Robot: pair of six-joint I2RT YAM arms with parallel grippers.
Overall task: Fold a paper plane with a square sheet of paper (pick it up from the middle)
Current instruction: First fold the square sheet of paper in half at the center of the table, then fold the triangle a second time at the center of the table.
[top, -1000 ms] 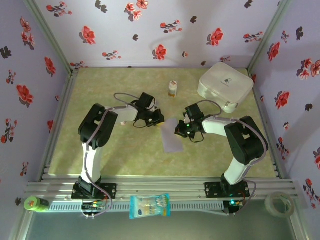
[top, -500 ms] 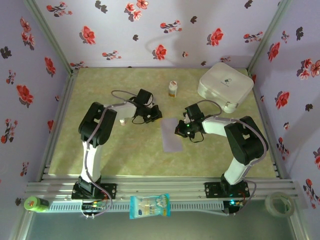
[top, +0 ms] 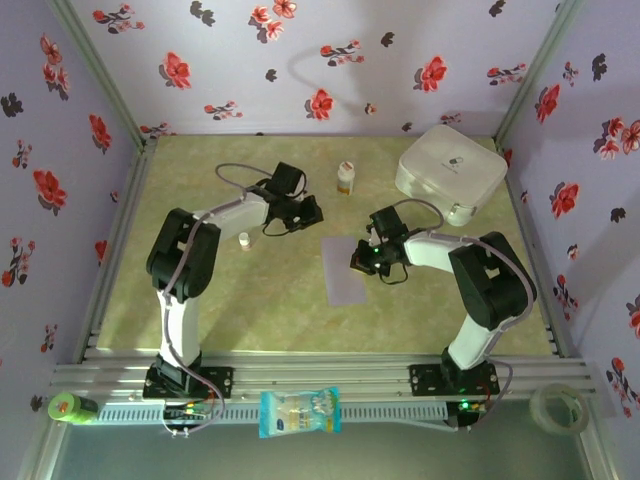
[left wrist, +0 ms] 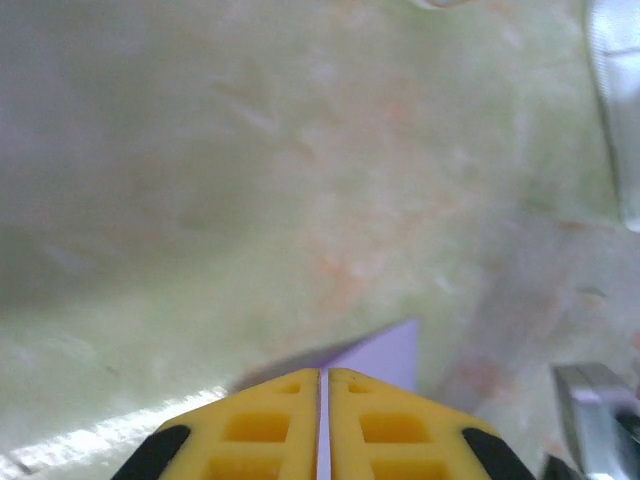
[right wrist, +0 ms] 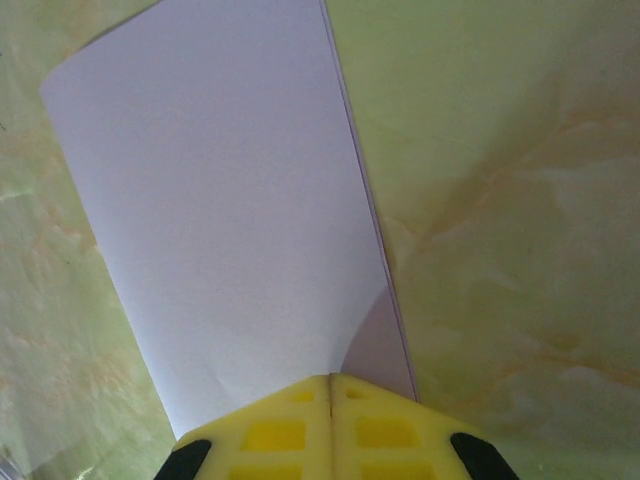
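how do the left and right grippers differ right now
The right gripper is shut on the edge of the folded lavender paper; the left gripper is slightly open and holds nothing. The right sits at the paper; the left sits apart from it, nearer the small bottle. Both are yellow-tipped.

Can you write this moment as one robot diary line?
square sheet of paper: folded over, flat on table | right gripper: shut, tips on it | left gripper: slightly open, away from it

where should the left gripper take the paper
Likely the free left edge of the paper, coming in low from the left: it lies flat and folded, and the right gripper is shut on its right side.
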